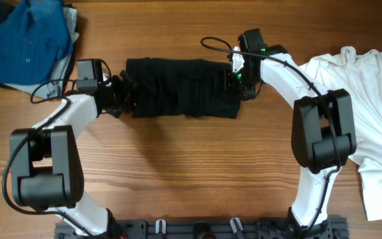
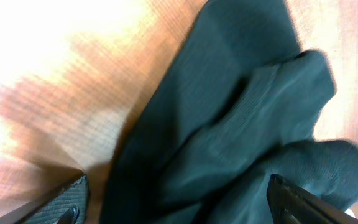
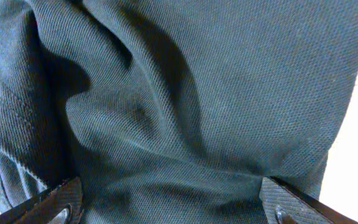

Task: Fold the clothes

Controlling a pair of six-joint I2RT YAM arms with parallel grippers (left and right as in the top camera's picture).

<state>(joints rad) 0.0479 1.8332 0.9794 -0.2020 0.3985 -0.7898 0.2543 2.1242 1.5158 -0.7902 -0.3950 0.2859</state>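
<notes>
The clothes, a black T-shirt (image 1: 181,87), lie folded into a rumpled rectangle on the wooden table (image 1: 191,166). My left gripper (image 1: 121,89) is at its left end and my right gripper (image 1: 239,76) is over its right end. In the left wrist view the left gripper (image 2: 179,202) stands open, its fingertips (image 2: 73,199) wide apart over the folded edge of the black fabric (image 2: 229,124). The right wrist view is filled with creased black cloth (image 3: 185,93); the right gripper (image 3: 173,202) is open too, and the cloth lies loose between its pads (image 3: 278,199).
A blue buttoned shirt (image 1: 28,40) is heaped at the back left corner. A white T-shirt (image 1: 370,99) is spread along the right side. A black cable (image 1: 214,43) loops behind the right wrist.
</notes>
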